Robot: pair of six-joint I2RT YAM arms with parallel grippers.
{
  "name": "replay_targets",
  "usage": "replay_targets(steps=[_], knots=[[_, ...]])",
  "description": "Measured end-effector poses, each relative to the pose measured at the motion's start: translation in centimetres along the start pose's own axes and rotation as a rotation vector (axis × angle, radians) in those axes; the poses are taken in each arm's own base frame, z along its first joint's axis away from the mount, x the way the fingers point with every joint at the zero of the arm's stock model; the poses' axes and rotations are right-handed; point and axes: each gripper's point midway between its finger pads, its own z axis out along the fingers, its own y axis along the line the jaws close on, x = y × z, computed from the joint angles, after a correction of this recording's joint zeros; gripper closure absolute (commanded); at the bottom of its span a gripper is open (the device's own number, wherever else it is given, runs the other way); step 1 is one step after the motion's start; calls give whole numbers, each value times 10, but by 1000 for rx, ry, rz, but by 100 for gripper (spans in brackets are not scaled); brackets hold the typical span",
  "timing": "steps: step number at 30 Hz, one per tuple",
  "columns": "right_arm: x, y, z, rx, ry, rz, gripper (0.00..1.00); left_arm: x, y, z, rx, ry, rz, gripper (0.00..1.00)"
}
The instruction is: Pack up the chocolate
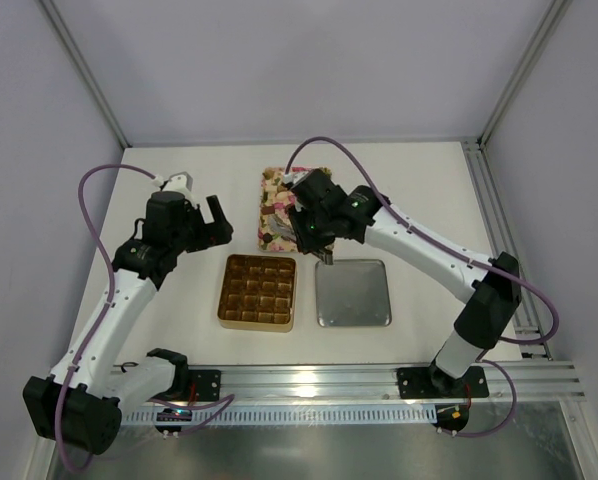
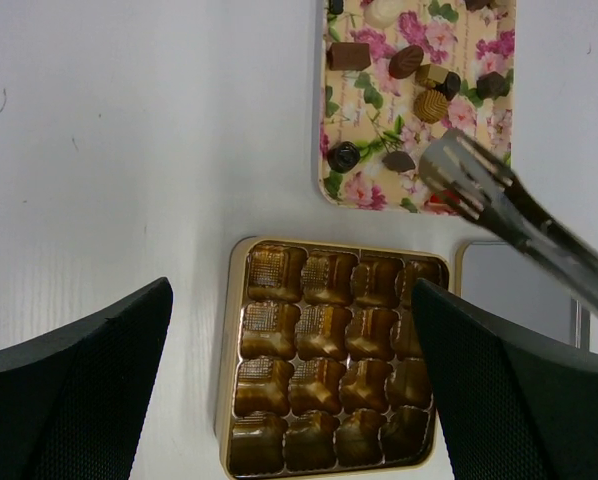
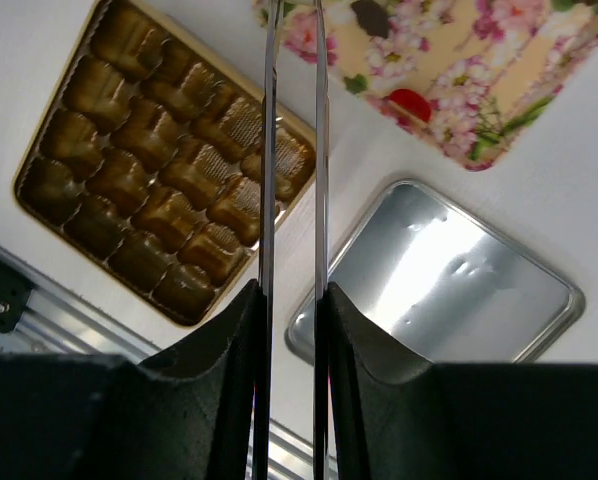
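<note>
Several chocolates lie on the pink flowered tray (image 2: pixel 379 110): a brown block (image 2: pixel 349 55), a dark oval (image 2: pixel 406 61), a caramel piece (image 2: pixel 430 105) and a dark round one (image 2: pixel 343 156). The gold box (image 2: pixel 229 350) shows only brown cells with nothing in them. My right gripper (image 3: pixel 292 290) is shut on metal tongs (image 3: pixel 269 150). The tongs (image 2: pixel 479 190) reach over the tray's near right corner. Whether their tips hold anything cannot be told. My left gripper (image 2: pixel 291 290) hangs open behind the box's back left corner.
A silver square lid (image 1: pixel 353 293) lies right of the gold box (image 1: pixel 258 291), near the table's front rail. The pink tray (image 1: pixel 274 215) sits behind the box. A red spot (image 3: pixel 409 103) shows on the tray near its corner.
</note>
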Motion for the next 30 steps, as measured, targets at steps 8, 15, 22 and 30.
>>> replay_targets(steps=[8, 15, 22, 30], knots=[[14, 73, -4, -131, 27, -104, 82, -4, 7, -1, -40, -24, 0, 0], [24, 110, 13, -171, 69, -158, 82, -8, 12, -6, -65, -47, -1, 0], [32, 112, 24, -159, 102, -163, 82, -7, 14, -7, -74, -47, -1, 0], [34, 111, 26, -155, 111, -162, 79, -7, 14, -7, -74, -46, -1, 0]])
